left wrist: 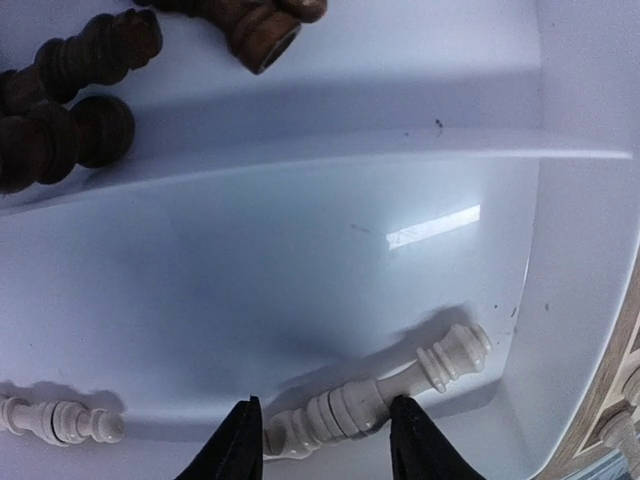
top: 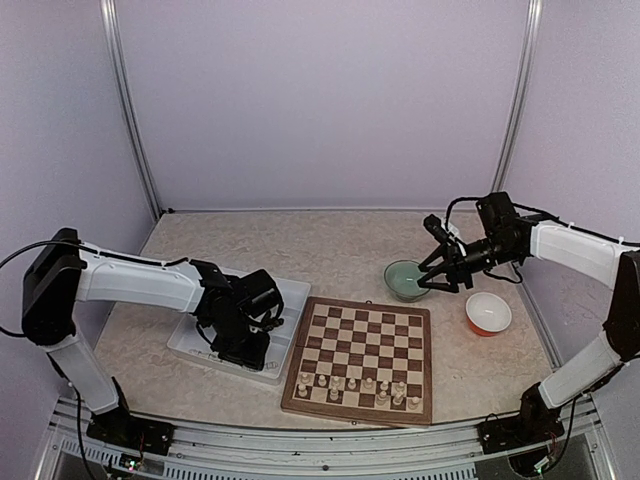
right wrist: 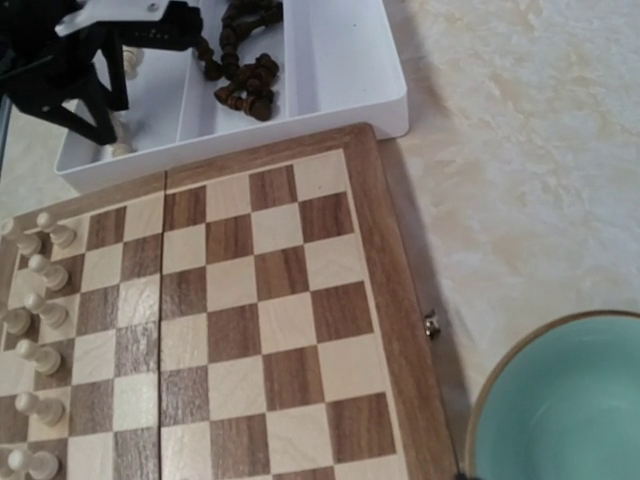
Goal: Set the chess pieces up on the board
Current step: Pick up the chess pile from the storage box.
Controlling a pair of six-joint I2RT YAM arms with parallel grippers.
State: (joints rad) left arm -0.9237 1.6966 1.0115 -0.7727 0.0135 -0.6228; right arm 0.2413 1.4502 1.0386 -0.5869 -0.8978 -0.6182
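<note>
The chessboard [top: 362, 330] lies at the table's front middle, with several cream-white pieces [top: 365, 385] standing on its two near rows. They also show at the left of the right wrist view [right wrist: 40, 270]. My left gripper [top: 240, 335] is down in the white tray [top: 190, 345], open, its jaws [left wrist: 325, 445] either side of a white piece [left wrist: 370, 400] that lies flat. Another white piece [left wrist: 60, 420] lies to its left. Dark pieces [left wrist: 70, 110] lie in the neighbouring compartment. My right gripper [top: 440, 268] hovers open and empty over the green bowl [top: 407, 280].
An orange bowl [top: 488, 313] stands right of the board. The green bowl's rim [right wrist: 500, 385] sits close to the board's far right corner. The tray touches the board's left edge [right wrist: 340, 110]. Walls enclose the table on three sides.
</note>
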